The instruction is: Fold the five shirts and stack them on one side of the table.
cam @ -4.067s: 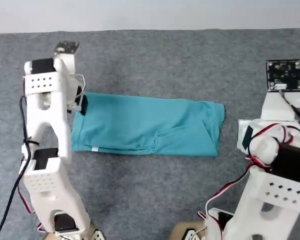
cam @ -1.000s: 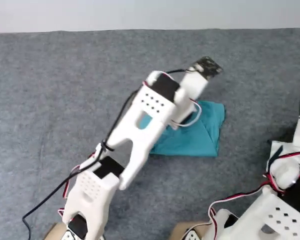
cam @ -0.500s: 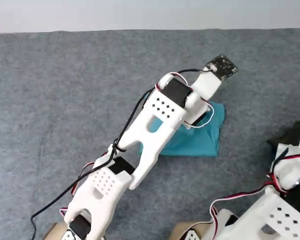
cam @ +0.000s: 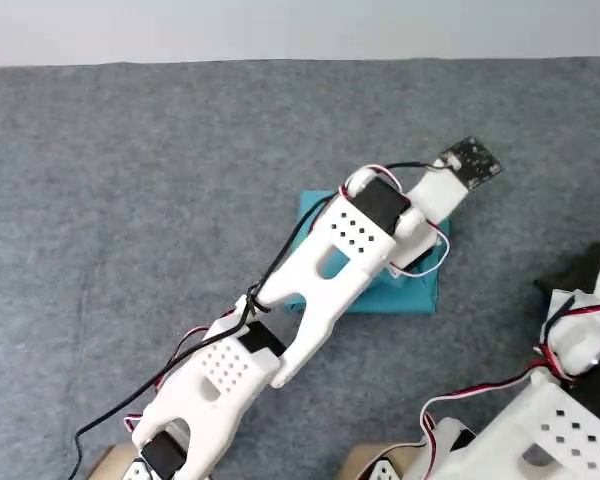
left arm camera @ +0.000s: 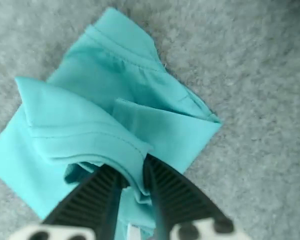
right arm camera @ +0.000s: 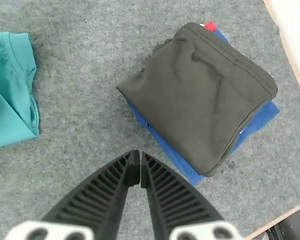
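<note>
on mat (cam: 130,200), left gripper (left arm camera: 134,171) seemingly pinching teal shirt (left arm camera: 90,95)

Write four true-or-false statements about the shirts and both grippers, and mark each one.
1. The left gripper is clamped on a fold of the teal shirt. True.
2. The dark shirt lies folded on top of the blue shirt. True.
3. The right gripper holds the dark shirt. False: its fingers are shut on nothing, above the grey mat beside that stack.
4. The teal shirt lies on top of the stack. False: it lies on the mat, apart from the dark and blue shirts.
</note>
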Controlling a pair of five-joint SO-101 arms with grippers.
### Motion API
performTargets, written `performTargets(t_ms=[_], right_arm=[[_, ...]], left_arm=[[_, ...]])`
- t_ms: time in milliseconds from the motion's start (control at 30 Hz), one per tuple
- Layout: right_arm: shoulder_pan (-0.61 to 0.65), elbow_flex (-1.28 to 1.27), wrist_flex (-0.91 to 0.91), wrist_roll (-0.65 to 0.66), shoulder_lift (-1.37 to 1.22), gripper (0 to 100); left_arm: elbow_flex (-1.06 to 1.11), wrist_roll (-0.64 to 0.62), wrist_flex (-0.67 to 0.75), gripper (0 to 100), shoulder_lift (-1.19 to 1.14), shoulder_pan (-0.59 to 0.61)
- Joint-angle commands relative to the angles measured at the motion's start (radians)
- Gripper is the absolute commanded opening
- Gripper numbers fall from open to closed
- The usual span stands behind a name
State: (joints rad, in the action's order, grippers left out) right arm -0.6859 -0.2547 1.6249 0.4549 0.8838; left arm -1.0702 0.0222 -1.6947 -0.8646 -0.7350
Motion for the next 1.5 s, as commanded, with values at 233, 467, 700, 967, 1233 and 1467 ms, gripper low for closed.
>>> performTargets(t_ms=[233, 467, 700, 967, 1233, 1467], right_arm=[[-0.007, 0.003, 0.007, 0.012, 0.021, 0.9], [-0.007, 0.003, 0.005, 0.012, 0.021, 0.9], [0.059, -0.021, 0.001, 0.006, 0.01, 0.9], [0.415, -0.195, -0.213, -0.129, -0.021, 0.9], [0.639, -0.187, -0.423, -0.215, -0.294, 0.9], [0.783, -0.157, -0.615, -0.269, -0.529, 0.9]], left_arm=[[-0.15, -0.028, 0.006, 15, -0.008, -0.005], [-0.272, -0.051, -0.06, 18, -0.008, 0.002], [-0.291, -0.051, -0.061, 16, 0.103, 0.147], [-0.157, -0.035, -0.061, 1, 0.301, 0.342], [0.185, -0.008, -0.061, 1, 0.572, 0.502], [0.464, -0.006, -0.061, 1, 0.769, 0.623]])
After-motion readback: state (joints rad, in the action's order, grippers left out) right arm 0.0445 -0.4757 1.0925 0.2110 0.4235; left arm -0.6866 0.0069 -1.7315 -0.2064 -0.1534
